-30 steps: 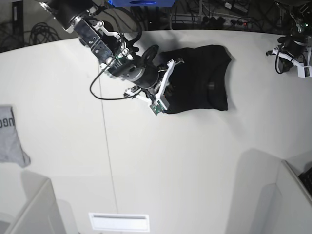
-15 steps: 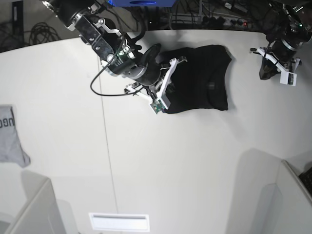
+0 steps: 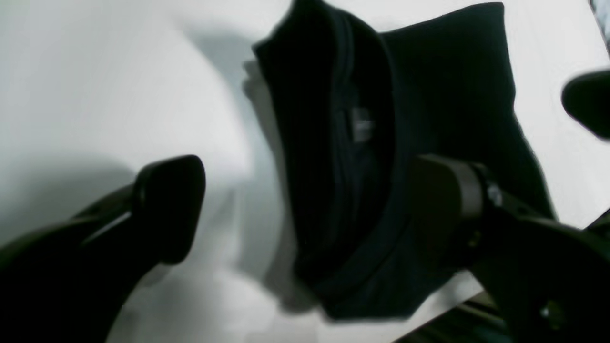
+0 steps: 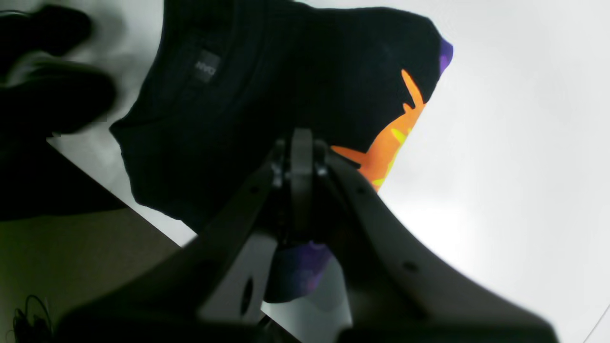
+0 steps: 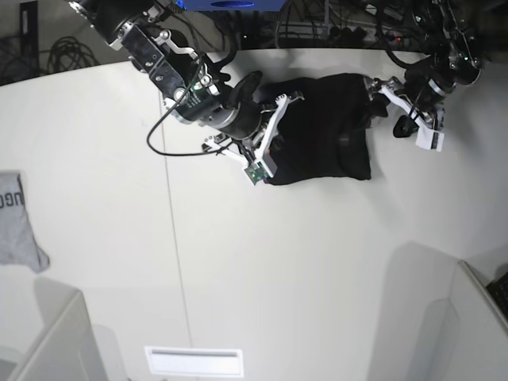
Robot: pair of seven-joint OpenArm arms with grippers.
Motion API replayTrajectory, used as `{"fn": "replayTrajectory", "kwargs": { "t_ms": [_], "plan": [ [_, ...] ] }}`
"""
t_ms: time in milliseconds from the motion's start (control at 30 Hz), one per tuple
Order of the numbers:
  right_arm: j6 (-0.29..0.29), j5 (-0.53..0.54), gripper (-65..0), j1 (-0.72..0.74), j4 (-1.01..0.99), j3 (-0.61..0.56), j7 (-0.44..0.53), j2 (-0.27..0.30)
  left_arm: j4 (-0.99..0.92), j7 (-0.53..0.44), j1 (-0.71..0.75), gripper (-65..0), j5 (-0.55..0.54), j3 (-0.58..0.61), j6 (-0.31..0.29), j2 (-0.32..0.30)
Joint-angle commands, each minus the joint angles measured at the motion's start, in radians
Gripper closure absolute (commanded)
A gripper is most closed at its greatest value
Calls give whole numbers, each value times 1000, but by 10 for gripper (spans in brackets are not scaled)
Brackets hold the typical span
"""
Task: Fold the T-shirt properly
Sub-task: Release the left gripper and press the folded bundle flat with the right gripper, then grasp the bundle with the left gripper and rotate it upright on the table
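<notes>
Left hand [image 5: 390,105] is still above the T-shirt [image 5: 325,135]; label unreadable.

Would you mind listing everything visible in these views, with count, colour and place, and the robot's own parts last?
T-shirt: one, black with an orange and purple print showing at one edge in the right wrist view, folded near the far edge of the table.
Grey garment: one, grey with dark lettering, at the left edge of the base view.
Table: one, white, filling most of the base view.
Cables: several, dark, behind the table's far edge.
Right gripper: one, black and white, shut above the T-shirt's left edge in the base view.
Left gripper: one, black and white, open, at the T-shirt's right edge in the base view.
</notes>
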Motion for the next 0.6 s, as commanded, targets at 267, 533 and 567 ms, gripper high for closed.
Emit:
{"fn": "replayTrajectory", "kwargs": {
  "t_ms": [267,533,567],
  "plan": [
    [-5,4,0,-50,16,99,28,-5,-130,-14,-103,-650,43,33,-3,42],
    [2,7,0,-185,18,343,180,-5,-138,-11,-114,-556,201,36,-3,96],
    [2,9,0,-193,18,359,184,-5,-139,-11,-114,-490,201,45,-3,94]
  ]
}}
